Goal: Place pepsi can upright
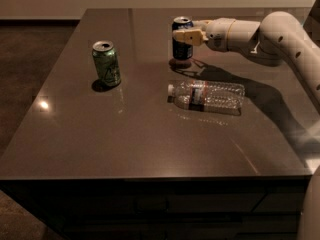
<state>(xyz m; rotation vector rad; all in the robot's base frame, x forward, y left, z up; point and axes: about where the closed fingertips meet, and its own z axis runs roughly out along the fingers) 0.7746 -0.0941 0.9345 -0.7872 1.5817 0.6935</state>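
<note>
The pepsi can point(181, 50) is dark blue with a silver top. It stands upright at the far middle of the dark table point(125, 139), its base at or just above the surface. My gripper point(185, 34) reaches in from the right on a white arm and is opening at the can's upper half, with one pale finger point(190, 36) across the can's front.
A green can point(106, 64) stands upright to the left. A clear plastic bottle point(207, 95) lies on its side just in front of the pepsi can. The white arm point(270, 34) spans the far right side of the table.
</note>
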